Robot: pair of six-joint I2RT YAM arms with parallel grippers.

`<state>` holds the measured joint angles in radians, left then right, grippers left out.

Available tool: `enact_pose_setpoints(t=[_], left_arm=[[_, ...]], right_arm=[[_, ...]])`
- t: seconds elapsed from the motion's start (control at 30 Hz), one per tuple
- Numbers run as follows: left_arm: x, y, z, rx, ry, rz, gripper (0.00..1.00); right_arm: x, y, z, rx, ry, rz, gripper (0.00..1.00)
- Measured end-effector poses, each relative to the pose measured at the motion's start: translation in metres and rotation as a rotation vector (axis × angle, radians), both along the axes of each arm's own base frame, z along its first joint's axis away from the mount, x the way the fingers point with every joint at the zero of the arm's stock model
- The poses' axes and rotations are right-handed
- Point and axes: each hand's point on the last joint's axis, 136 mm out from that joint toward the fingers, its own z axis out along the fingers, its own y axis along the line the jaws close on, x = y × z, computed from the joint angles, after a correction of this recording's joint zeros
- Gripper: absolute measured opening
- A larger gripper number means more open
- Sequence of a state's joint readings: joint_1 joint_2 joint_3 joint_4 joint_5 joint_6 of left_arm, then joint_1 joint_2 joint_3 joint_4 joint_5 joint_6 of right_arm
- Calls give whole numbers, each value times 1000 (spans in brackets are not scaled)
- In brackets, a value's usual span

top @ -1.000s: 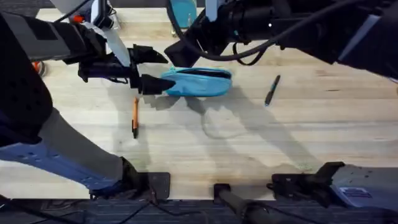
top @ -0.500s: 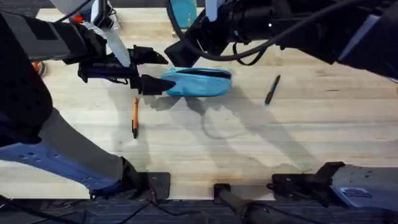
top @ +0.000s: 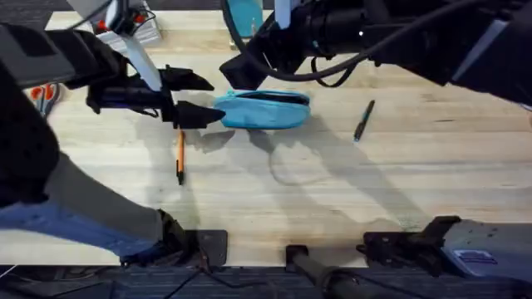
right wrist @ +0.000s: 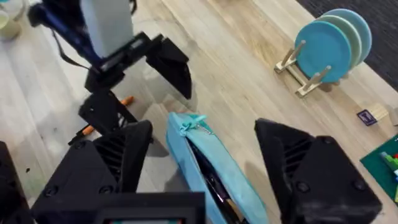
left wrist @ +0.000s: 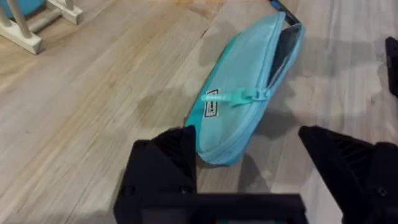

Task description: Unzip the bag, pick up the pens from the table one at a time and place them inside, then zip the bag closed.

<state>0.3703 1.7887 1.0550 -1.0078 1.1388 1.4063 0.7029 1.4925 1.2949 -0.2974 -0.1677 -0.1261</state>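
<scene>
The light blue bag point(top: 262, 110) lies at mid-table, its zipper slit gaping dark along the top. In the left wrist view the zipper pull point(left wrist: 239, 96) sits about midway along the bag. My left gripper point(top: 198, 97) is open just left of the bag, its fingers point(left wrist: 165, 155) apart from the fabric. Open too, my right gripper point(right wrist: 208, 162) hangs over the bag point(right wrist: 208, 155) with a finger on either side. The orange pen point(top: 179, 155) lies on the table point(top: 274, 191) below the left gripper. The dark pen point(top: 364, 120) lies to the bag's right.
Light blue discs on a wooden stand point(right wrist: 333, 43) stand at the table's back. Orange-handled scissors point(top: 41, 93) lie at the far left. The right arm point(top: 349, 33) stretches dark across the back. Bare planks fill the table's front half.
My left gripper has drawn a little to the left, away from the bag's end. The bag, both pens and the right arm have stayed put.
</scene>
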Motion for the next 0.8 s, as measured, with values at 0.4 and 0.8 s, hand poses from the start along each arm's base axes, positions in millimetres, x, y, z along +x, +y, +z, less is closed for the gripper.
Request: enact_pose_setpoints(t=[0.4, 0.8], left_arm=[[-23, 1, 59, 150, -129, 19, 995], [-45, 3, 87, 222, -40, 141, 995]], right_arm=[[0, 0, 0, 0, 0, 0, 998], [-1, -1, -3, -10, 8, -3, 998]])
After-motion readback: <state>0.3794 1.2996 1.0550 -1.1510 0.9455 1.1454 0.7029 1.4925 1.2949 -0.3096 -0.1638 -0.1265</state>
